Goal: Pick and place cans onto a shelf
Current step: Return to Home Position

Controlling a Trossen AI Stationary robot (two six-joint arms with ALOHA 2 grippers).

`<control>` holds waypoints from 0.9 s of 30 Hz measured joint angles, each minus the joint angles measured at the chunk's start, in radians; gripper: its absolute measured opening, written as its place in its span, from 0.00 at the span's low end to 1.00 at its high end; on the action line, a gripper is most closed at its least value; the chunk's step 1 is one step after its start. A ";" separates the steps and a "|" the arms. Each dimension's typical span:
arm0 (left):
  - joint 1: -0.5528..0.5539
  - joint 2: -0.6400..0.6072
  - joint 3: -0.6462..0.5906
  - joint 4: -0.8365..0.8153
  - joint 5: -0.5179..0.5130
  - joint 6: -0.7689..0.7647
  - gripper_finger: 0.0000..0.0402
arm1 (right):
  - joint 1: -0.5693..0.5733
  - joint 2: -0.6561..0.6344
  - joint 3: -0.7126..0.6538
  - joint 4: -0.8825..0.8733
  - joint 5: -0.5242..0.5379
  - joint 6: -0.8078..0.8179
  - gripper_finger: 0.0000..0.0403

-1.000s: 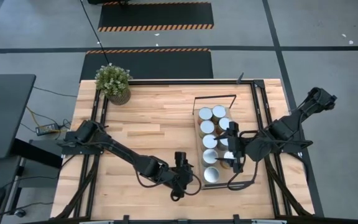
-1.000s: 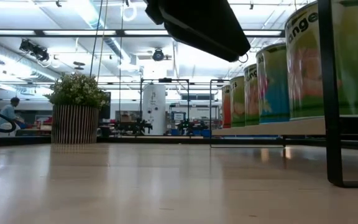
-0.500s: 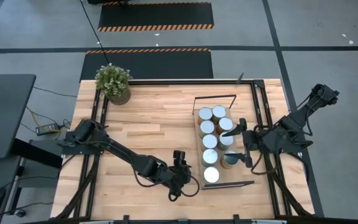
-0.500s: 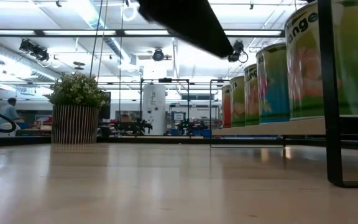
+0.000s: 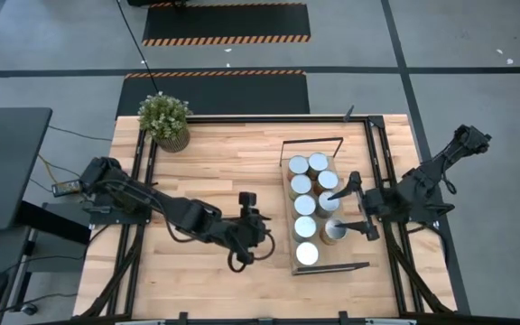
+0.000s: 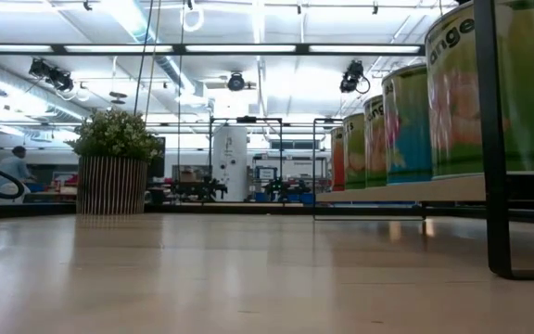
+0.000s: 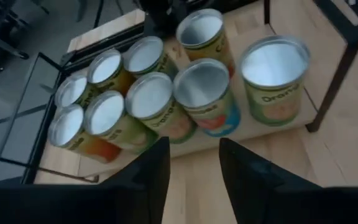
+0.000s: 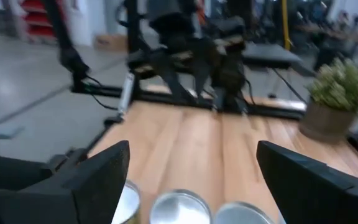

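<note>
The cans (image 5: pixel 303 204) all stand in two rows on the shelf (image 5: pixel 330 256), none on the bare tabletop (image 5: pixel 224 162) — left gripper (image 7: pixel 194 142) and right gripper (image 5: pixel 352 206) flank it, both empty, only the right one spread wide — so only the return home seems to remain

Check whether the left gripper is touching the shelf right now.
Apart. The high view shows bare tabletop between the left gripper and the shelf.

Both arms are matt black throughout. The left arm (image 5: pixel 188 217) is a chain of slim tubes and chunky rounded joints, with a thin black cable (image 5: pixel 238 261) looping off near its wrist; the right arm (image 5: pixel 422 185) matches. Left gripper (image 7: pixel 193 150) and right gripper (image 8: pixel 192 150) have dark, blunt, wedge-shaped fingers.
</note>
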 joint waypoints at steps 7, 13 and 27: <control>0.021 -0.005 -0.057 0.092 0.069 0.029 0.32 | -0.057 -0.161 -0.152 0.134 -0.137 -0.066 0.87; 0.038 -0.012 -0.192 0.247 0.127 0.073 0.29 | -0.099 -0.277 -0.228 0.140 -0.214 -0.069 0.87; 0.133 -0.366 -0.539 0.484 0.145 0.053 0.15 | -0.191 -0.495 -0.324 0.087 -0.272 -0.081 0.87</control>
